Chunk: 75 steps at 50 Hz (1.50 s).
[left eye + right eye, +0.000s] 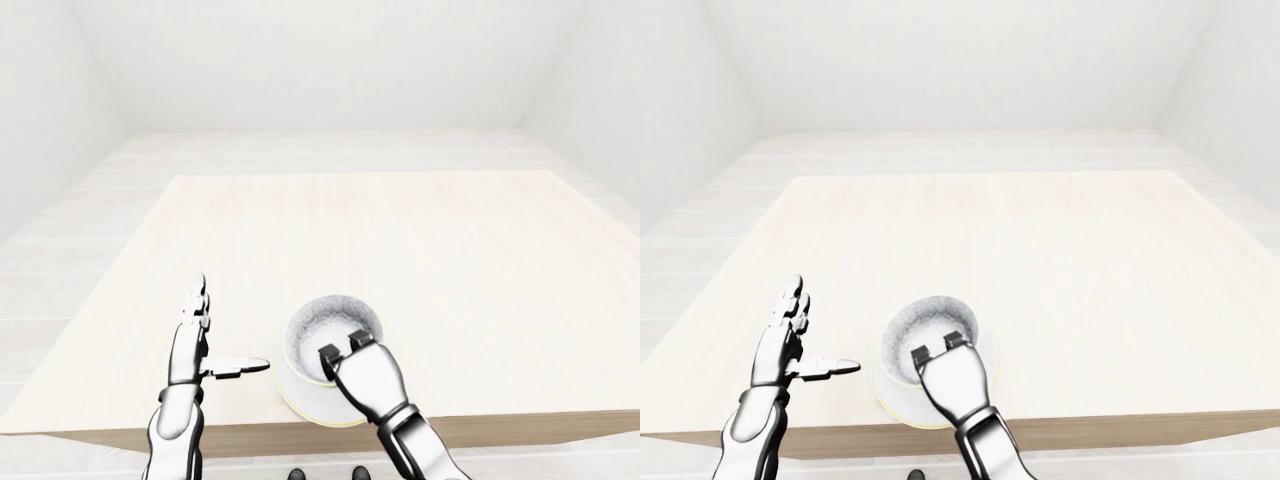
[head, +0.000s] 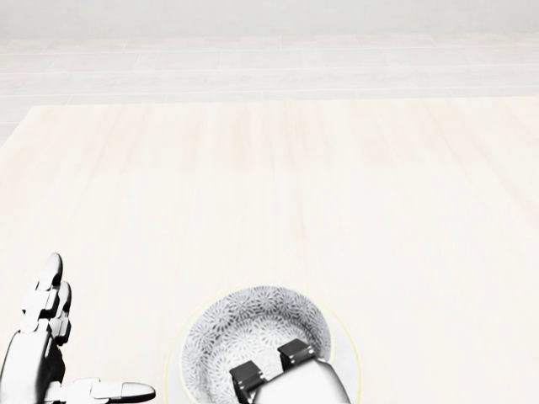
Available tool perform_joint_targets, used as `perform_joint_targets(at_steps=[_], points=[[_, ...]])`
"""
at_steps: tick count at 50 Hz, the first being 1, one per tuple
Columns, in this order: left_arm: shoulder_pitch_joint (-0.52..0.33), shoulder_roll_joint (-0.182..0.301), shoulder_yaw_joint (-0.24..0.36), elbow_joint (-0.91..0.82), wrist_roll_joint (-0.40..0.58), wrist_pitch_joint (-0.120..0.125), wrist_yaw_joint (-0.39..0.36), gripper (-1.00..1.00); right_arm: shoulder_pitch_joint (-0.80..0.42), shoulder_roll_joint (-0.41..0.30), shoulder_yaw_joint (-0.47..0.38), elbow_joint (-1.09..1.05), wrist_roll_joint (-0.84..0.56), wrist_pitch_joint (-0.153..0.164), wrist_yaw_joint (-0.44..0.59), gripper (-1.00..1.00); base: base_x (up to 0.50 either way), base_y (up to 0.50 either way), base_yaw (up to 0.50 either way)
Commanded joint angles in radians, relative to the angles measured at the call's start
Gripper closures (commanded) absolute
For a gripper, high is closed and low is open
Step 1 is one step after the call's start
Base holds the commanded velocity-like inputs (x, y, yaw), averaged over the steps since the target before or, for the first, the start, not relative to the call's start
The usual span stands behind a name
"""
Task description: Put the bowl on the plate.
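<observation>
Bowl (image 2: 253,332) sits on your plate (image 1: 300,403), right robot hand (image 1: 345,352) gripping its rim; left robot hand (image 1: 195,345) spread open over the pale wood counter (image 1: 400,240).

The bowl (image 1: 328,335) is white outside with a grey speckled, flower-patterned inside, upright and open upward. It sits on the plate (image 2: 345,341), a pale cream disc whose thin rim shows around it. Both lie near the table's near edge, slightly left of its middle.
</observation>
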State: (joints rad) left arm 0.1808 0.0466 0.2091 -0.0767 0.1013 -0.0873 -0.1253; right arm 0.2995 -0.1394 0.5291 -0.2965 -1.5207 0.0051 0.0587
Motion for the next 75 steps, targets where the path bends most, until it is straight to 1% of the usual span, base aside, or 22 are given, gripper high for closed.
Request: perform_joint_targets(at_steps=[1, 9, 18, 20, 23, 30, 33, 37, 47, 58, 60, 61, 68, 71, 75], points=[[0.003, 0.000, 0.001, 0.004, -0.001, 0.000, -0.001, -1.00, 0.002, -0.008, 0.015, 0.015, 0.000, -0.007, -0.033, 0.85, 0.00, 0.00, 0.00], [-0.007, 0.002, 0.002, -0.004, -0.002, 0.000, -0.001, -1.00, -0.001, -0.006, 0.015, 0.005, 0.002, -0.008, -0.020, 0.83, 0.00, 0.00, 0.00], [-0.011, 0.004, 0.002, -0.006, -0.003, 0.003, -0.003, -1.00, -0.008, -0.004, 0.011, 0.000, 0.000, -0.012, -0.008, 0.74, 0.00, 0.00, 0.00], [-0.012, 0.004, 0.002, -0.007, -0.002, 0.003, -0.003, -1.00, -0.008, -0.003, 0.011, 0.000, 0.001, -0.014, -0.007, 0.69, 0.00, 0.00, 0.00], [-0.017, 0.004, 0.000, -0.011, 0.001, 0.013, 0.000, -1.00, -0.007, -0.004, 0.010, -0.003, -0.003, -0.015, -0.006, 0.61, 0.00, 0.00, 0.00], [-0.025, 0.004, -0.006, -0.009, 0.005, 0.020, 0.005, -1.00, -0.001, -0.007, 0.009, -0.006, -0.003, -0.016, -0.009, 0.56, 0.00, 0.00, 0.00], [-0.025, 0.004, -0.009, 0.000, 0.008, 0.012, 0.008, -1.00, 0.000, -0.007, 0.007, -0.007, -0.003, -0.015, -0.011, 0.53, 0.00, 0.00, 0.00], [-0.020, 0.004, -0.008, -0.004, 0.004, 0.012, 0.007, -1.00, -0.001, -0.006, 0.007, -0.007, -0.003, -0.015, -0.011, 0.49, 0.00, 0.00, 0.00], [-0.008, 0.003, -0.004, -0.004, 0.001, 0.003, 0.002, -1.00, 0.002, -0.006, 0.008, -0.008, -0.004, -0.014, -0.014, 0.40, 0.00, 0.00, 0.00], [-0.008, 0.003, -0.004, 0.000, 0.000, 0.000, 0.001, -1.00, 0.003, -0.007, 0.008, -0.018, -0.004, -0.012, -0.009, 0.33, 0.00, 0.00, 0.00], [-0.007, 0.003, -0.002, -0.001, -0.002, 0.000, 0.000, -1.00, 0.003, -0.007, 0.008, -0.020, -0.003, -0.011, -0.008, 0.30, 0.00, 0.00, 0.00], [-0.006, 0.003, -0.002, -0.001, -0.002, 0.000, 0.000, -1.00, 0.004, -0.006, 0.008, -0.020, 0.000, -0.011, -0.008, 0.24, 0.00, 0.00, 0.00], [-0.003, 0.002, 0.000, -0.002, -0.002, 0.000, -0.001, -1.00, 0.008, -0.008, 0.009, -0.021, 0.002, -0.009, -0.010, 0.18, 0.00, 0.00, 0.00], [-0.003, 0.002, -0.001, -0.002, -0.001, 0.000, -0.002, -1.00, 0.009, -0.010, 0.008, -0.024, 0.002, -0.008, -0.010, 0.11, 0.00, 0.00, 0.00], [-0.005, 0.001, -0.001, -0.003, -0.001, 0.000, -0.001, -1.00, 0.008, -0.010, 0.007, -0.025, 0.004, -0.007, -0.009, 0.07, 0.00, 0.00, 0.00]])
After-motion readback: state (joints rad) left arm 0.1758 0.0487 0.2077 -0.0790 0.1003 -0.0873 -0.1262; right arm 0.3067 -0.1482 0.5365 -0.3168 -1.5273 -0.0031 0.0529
